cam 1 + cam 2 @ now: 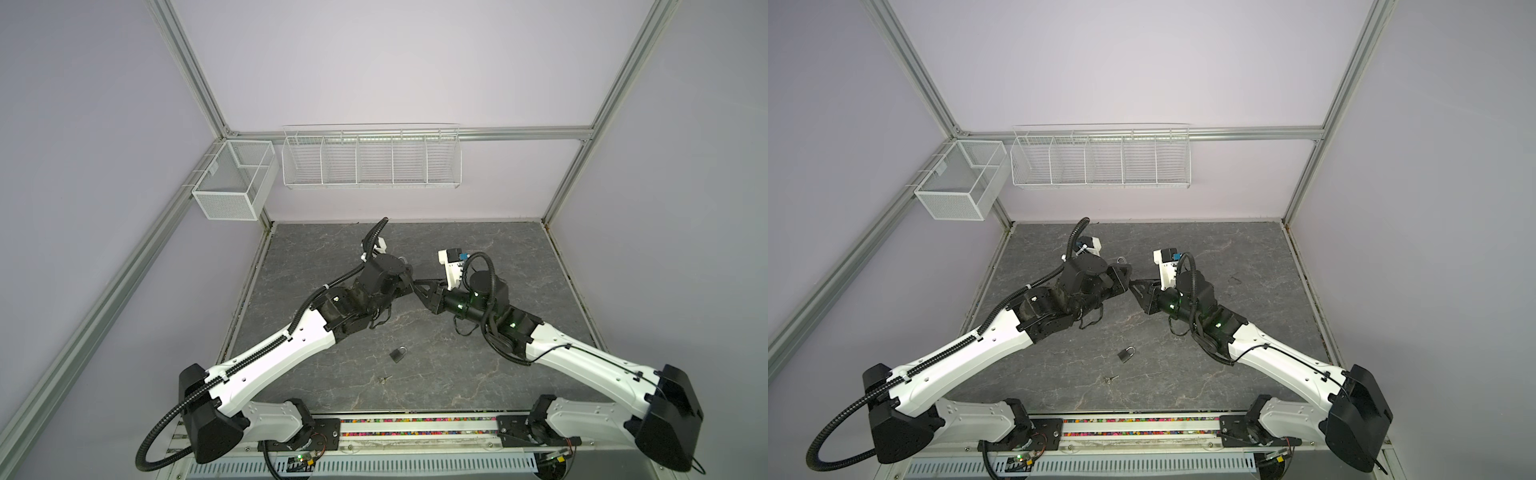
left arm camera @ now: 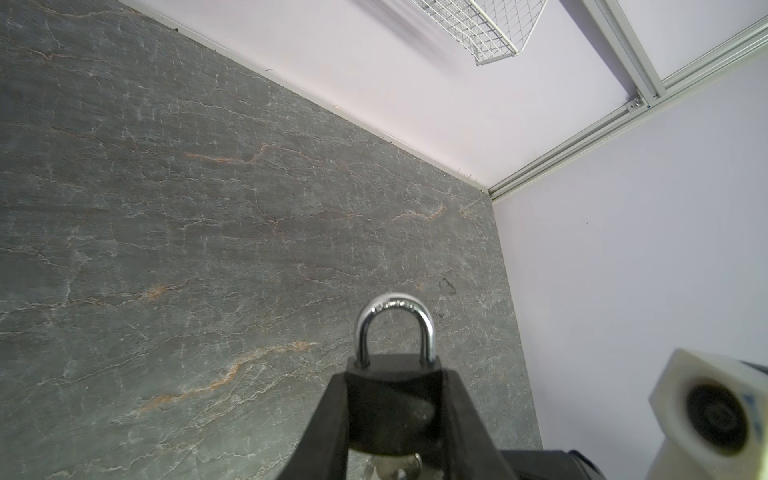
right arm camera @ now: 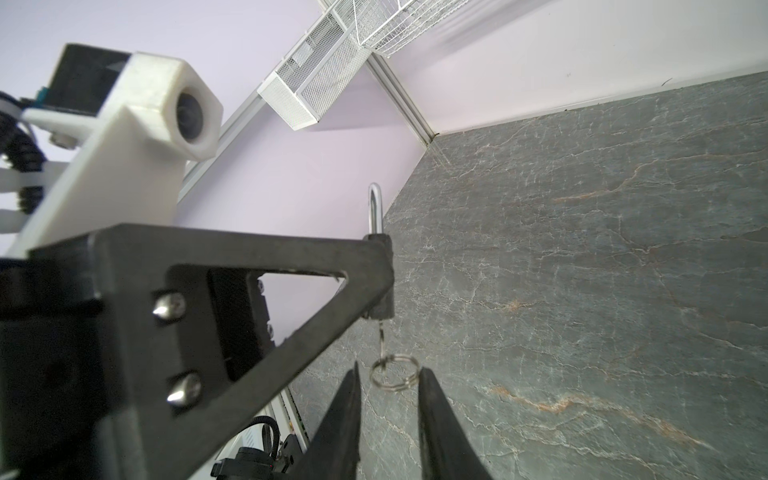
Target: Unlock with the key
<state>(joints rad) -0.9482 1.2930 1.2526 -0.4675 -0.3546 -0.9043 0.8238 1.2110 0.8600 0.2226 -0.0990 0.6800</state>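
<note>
Two padlocks show, but only one matters now: the held padlock [image 2: 392,399], lifted clear of the table [image 1: 498,266] and clamped by its body between the fingers of the left gripper [image 2: 395,376]. Its shackle [image 2: 395,320] points away from that wrist with both legs seated, so I judge it locked. A key [image 3: 380,336] sits in the keyway at the end of the held padlock opposite the shackle, and its key ring [image 3: 392,372] dangles beyond it. The right gripper [image 3: 390,368] hovers just past the key, fingers parted either side of the ring and closed on nothing; whether one tip brushes the ring is hard to tell.

To turn it well, the right gripper should advance toward the held padlock until its pads flank the key's flat head, not the ring, which would only swivel. It should close firmly, then roll about the key's own axis without pulling back, while the left grip resists the twist. A second padlock [image 1: 398,354] and a loose key [image 1: 384,379] lie on the table well apart from the held padlock, on its robot-base side, and need no attention.
</note>
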